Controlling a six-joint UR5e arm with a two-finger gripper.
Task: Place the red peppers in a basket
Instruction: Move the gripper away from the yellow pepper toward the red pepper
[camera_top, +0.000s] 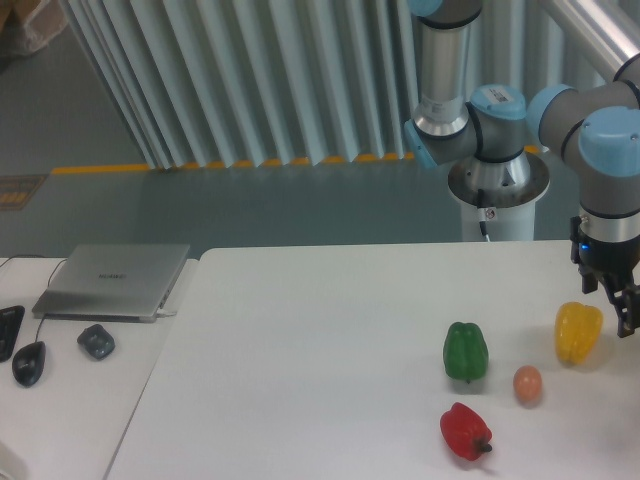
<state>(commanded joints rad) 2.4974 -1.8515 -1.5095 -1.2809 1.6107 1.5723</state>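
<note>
The red pepper (465, 432), glossy with a short dark stem, lies on its side on the white table (320, 330) near the front edge, right of centre. My gripper (625, 312) hangs at the far right edge of the view, just right of the yellow pepper (579, 332) and well back and right of the red pepper. It is partly cut off by the frame, but its jaws stand open. It holds nothing that I can see. No basket is in view.
A green pepper (466, 351) stands just behind the red one. A small orange-pink egg-shaped thing (528, 384) lies between the peppers. A closed laptop (112, 280) and two mice (96, 341) (29, 362) sit on the left table.
</note>
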